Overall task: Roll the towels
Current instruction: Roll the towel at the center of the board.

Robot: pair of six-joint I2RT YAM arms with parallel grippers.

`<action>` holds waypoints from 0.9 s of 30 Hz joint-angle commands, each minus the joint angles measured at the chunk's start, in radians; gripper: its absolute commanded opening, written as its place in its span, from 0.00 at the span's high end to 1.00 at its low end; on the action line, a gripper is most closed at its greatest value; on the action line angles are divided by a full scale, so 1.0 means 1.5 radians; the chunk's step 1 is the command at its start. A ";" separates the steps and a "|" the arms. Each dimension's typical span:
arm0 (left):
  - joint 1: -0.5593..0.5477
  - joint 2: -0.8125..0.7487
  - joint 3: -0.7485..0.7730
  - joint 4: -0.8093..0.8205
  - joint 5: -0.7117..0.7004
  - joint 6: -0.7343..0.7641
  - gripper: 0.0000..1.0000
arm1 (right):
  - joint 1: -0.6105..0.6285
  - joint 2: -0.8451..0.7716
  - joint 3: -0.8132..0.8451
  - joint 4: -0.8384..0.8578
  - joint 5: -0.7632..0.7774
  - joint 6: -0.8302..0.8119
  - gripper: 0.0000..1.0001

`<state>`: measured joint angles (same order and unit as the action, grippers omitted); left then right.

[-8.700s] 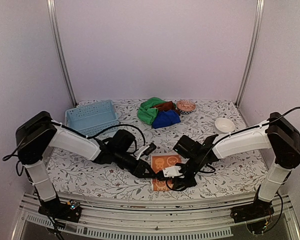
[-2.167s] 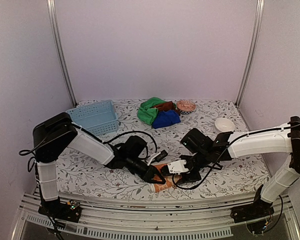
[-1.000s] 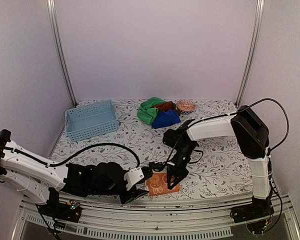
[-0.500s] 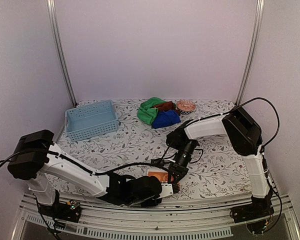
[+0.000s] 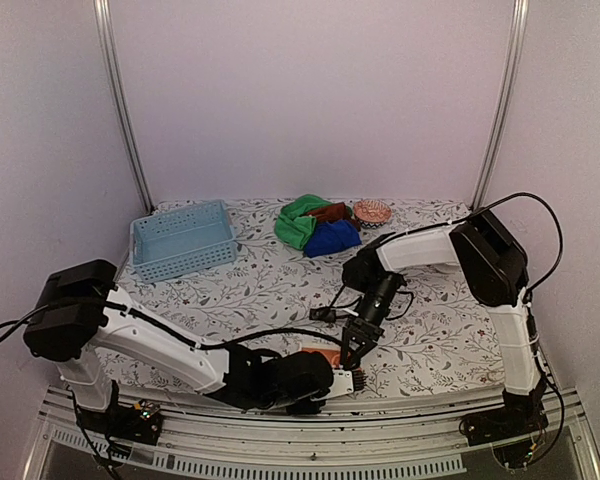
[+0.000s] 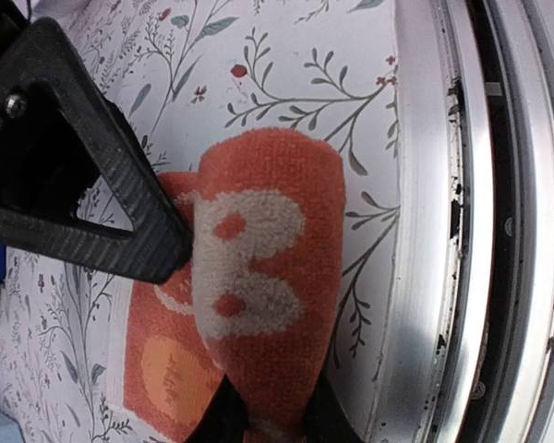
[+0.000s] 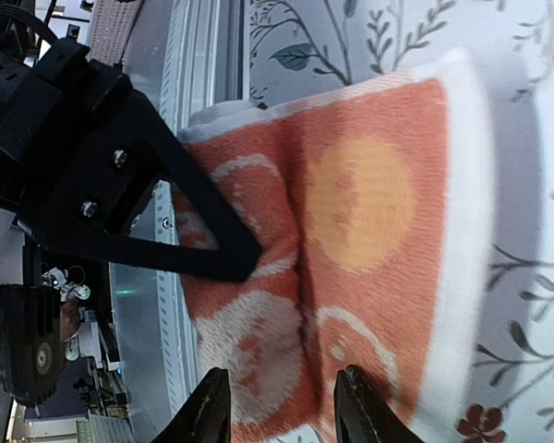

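The orange towel with cream pattern [image 5: 326,356] lies at the table's front edge, its near side folded up into a thick roll [image 6: 258,268]. My left gripper [image 6: 270,420] is shut on the end of that roll, one finger on each side. My right gripper [image 7: 282,411] hovers over the same towel [image 7: 360,203] with its fingers apart and nothing between them. From above, the left gripper [image 5: 346,379] comes in from the front left and the right gripper [image 5: 356,344] from behind. A green towel [image 5: 298,222], a deep blue one [image 5: 332,238] and a rust-brown one [image 5: 330,211] are piled at the back.
A light blue slotted basket [image 5: 183,238] stands at the back left. A small patterned bowl [image 5: 372,211] sits beside the towel pile. The metal front rail [image 6: 480,231] runs right next to the orange towel. The left arm lies along the front edge.
The left gripper has slid right along the front edge and shut on the towel's rolled near side. The right gripper, shut a second ago, has opened and stays over the towel.
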<state>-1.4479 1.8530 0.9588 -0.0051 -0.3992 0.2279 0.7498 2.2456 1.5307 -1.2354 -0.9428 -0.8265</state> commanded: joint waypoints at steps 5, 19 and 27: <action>0.001 -0.046 0.003 -0.043 0.072 -0.017 0.86 | -0.026 0.040 0.005 0.081 0.081 0.086 0.71; 0.070 0.047 0.068 -0.099 0.317 -0.044 0.86 | -0.016 0.022 0.026 0.105 0.133 0.122 0.75; 0.130 0.070 0.094 -0.122 0.413 -0.079 0.86 | -0.134 -0.212 -0.072 0.170 0.117 0.120 0.66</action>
<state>-1.3045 1.9110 1.0931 -0.1028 0.0986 0.1532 0.6483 2.1384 1.4937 -1.0595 -0.7918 -0.6422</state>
